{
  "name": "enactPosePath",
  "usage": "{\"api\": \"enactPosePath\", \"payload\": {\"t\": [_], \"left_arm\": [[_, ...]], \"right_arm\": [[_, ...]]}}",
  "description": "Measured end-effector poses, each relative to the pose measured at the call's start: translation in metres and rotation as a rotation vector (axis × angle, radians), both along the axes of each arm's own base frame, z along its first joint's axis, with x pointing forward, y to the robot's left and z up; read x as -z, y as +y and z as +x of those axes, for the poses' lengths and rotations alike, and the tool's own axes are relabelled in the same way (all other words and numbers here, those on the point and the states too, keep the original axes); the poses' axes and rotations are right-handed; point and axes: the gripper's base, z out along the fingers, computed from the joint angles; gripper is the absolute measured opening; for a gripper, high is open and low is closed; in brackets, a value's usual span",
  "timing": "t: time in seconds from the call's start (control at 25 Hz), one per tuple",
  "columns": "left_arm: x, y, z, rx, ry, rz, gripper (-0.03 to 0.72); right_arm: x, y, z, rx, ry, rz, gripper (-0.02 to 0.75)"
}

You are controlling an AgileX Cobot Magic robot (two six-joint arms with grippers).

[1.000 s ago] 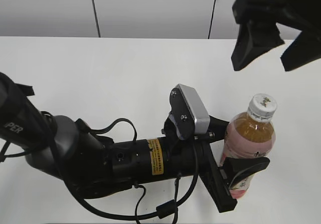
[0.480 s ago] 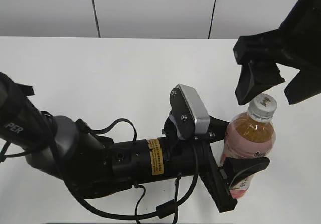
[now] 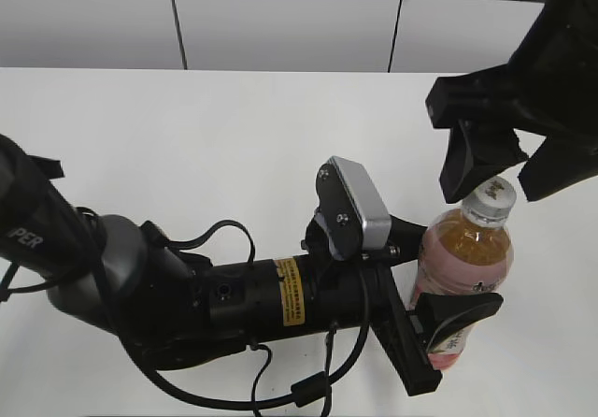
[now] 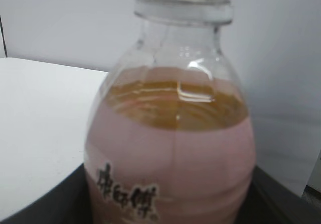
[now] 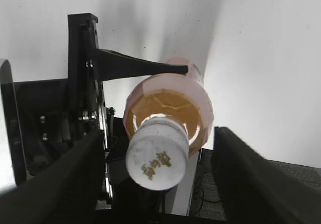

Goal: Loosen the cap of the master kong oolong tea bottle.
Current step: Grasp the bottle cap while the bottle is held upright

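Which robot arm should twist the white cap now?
Probably the right. The right gripper hangs open straddling the cap, while the left gripper is shut on the tea bottle, steadying it upright.

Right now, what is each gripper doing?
Left gripper: shut on the bottle, clamping its labelled body.
Right gripper: open, fingers either side of the cap, not gripping it.

Master kong oolong tea bottle [image 3: 463,263]: clear plastic, amber tea up to shoulder, pink label with dark Chinese characters. Stands upright near right end of white desk [image 3: 187,146], lower body clamped between black fingers [image 3: 460,312]. Cap [image 3: 491,195]: small, round, white, faint mark on top, seated on neck, nothing touching it.
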Motion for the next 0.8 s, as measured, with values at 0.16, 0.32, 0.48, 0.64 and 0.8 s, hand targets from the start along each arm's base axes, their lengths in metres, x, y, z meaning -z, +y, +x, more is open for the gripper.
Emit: {"api": "enactPosePath", "payload": {"t": [0.16,0.32,0.48,0.64,0.8], "left_arm": [[0.0,0.0,0.0,0.0,0.0,0.0,0.425],[0.0,0.0,0.0,0.0,0.0,0.0,0.425],[0.0,0.0,0.0,0.0,0.0,0.0,0.425],[0.0,0.0,0.0,0.0,0.0,0.0,0.425],[0.0,0.0,0.0,0.0,0.0,0.0,0.425]], "right_arm": [[0.0,0.0002,-0.0002,0.001,0.002,0.003,0.47],[0.0,0.0004,-0.0003,0.001,0.003,0.005,0.412],[-0.0001,0.0009,-0.0006,0.001,0.007,0.01,0.382],[-0.0002,0.0019,-0.0013,0.001,0.015,0.022,0.37],[-0.0001,0.0013,-0.0014,-0.012,0.013,0.013,0.283]]}}
